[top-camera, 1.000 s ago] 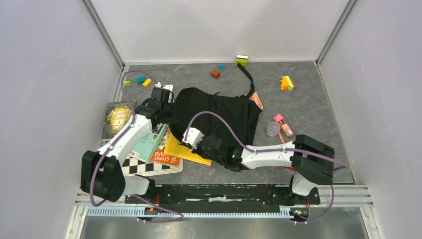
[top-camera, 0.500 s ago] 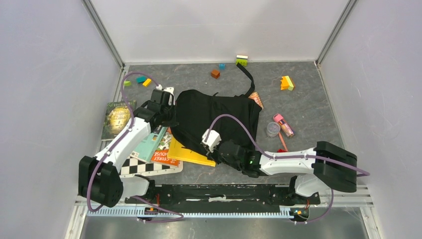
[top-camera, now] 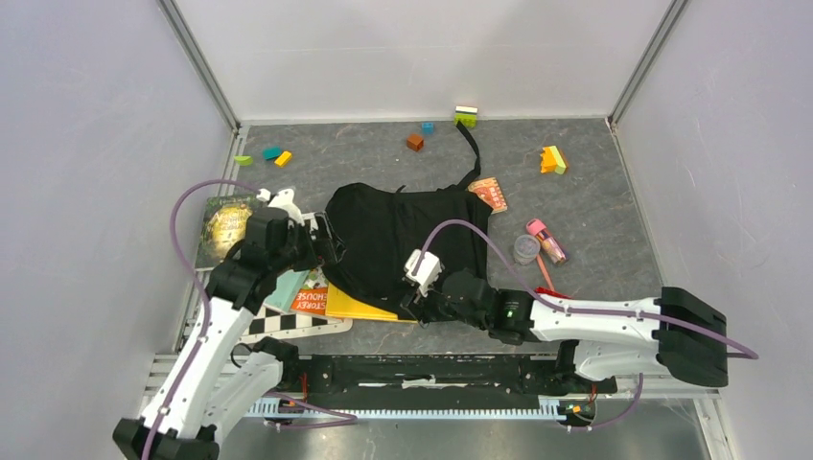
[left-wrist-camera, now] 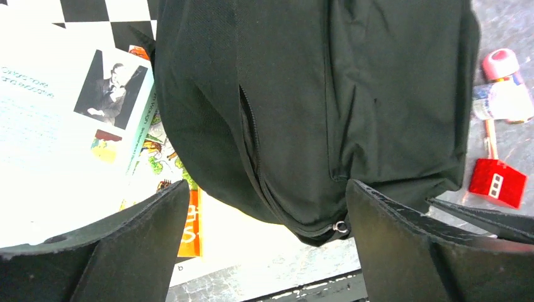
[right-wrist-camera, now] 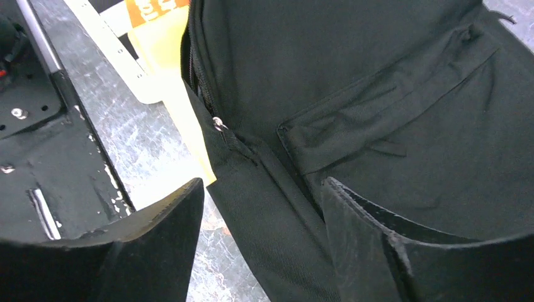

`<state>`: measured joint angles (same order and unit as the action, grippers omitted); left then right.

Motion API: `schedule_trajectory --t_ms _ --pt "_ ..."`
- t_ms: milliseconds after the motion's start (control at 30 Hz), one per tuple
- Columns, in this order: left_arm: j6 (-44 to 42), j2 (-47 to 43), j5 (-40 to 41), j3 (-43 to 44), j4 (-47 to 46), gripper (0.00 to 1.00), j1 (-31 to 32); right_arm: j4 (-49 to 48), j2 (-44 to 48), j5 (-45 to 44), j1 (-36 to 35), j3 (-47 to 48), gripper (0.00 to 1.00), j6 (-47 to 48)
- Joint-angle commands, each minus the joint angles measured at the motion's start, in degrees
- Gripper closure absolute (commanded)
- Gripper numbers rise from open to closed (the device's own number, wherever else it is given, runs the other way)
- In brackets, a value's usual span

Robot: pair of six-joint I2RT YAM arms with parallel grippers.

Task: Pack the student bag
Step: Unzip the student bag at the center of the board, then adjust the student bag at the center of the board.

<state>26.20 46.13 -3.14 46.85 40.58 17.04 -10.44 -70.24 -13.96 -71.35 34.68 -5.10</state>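
The student bag (top-camera: 407, 235) lies flat mid-table, black, one strap (top-camera: 472, 153) trailing toward the back. Its near-left corner rests on a yellow book (top-camera: 360, 305). My left gripper (top-camera: 321, 247) hovers at the bag's left edge, open wide; in its wrist view the bag (left-wrist-camera: 352, 94) and a zipper pull (left-wrist-camera: 340, 226) show between the spread fingers of that gripper (left-wrist-camera: 267, 242). My right gripper (top-camera: 414, 292) sits at the bag's near edge, open; in its own view the gripper (right-wrist-camera: 261, 236) straddles the seam of the bag (right-wrist-camera: 378, 82), with the fingers apart from the fabric.
Books fan out left of the bag: a teal one (top-camera: 285, 286), an orange one (top-camera: 309, 302), a checkerboard (top-camera: 278, 321), a green one (top-camera: 225, 228). A pink highlighter (top-camera: 544, 238), a clear jar (top-camera: 524, 250) and a red block (left-wrist-camera: 497, 182) lie right. Coloured blocks (top-camera: 551, 159) dot the back.
Both grippers have gone from shut to open, letting go of the bag. The left arm drew back toward the near left, the right arm slid right. The bag has settled flatter.
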Motion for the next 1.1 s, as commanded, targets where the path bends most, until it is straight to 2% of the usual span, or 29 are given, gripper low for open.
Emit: schedule_trajectory --t_ms 0,100,300,467,600,800,1067 --pt "-0.08 -2.36 2.75 3.02 2.72 0.0 -0.29 0.24 2.74 1.13 -0.1 2.02 0.24 0.11" --pt "-2.12 1.39 6.55 5.31 1.58 0.0 -0.33 -1.32 0.44 1.51 -0.1 4.52 0.22 -0.3" --pt "-4.5 11.1 8.03 9.92 -4.33 0.0 -1.33 -2.13 -9.3 -0.24 0.37 15.86 0.17 -2.44" --pt "-5.9 13.84 15.16 9.65 -10.87 0.0 -2.0 -2.41 -19.69 4.79 2.97 26.91 0.18 -6.07" --pt "-3.79 13.82 25.04 6.77 -11.0 0.0 -3.44 -2.36 -26.43 9.57 5.32 33.08 0.22 -9.75" --pt "-4.51 11.29 27.77 5.39 -11.85 0.0 -5.87 -5.84 -32.05 16.77 7.92 36.76 0.33 -14.88" --pt "-4.74 9.83 27.13 4.4 -12.41 0.0 -6.14 -7.89 -36.96 20.78 10.14 39.53 0.47 -19.69"
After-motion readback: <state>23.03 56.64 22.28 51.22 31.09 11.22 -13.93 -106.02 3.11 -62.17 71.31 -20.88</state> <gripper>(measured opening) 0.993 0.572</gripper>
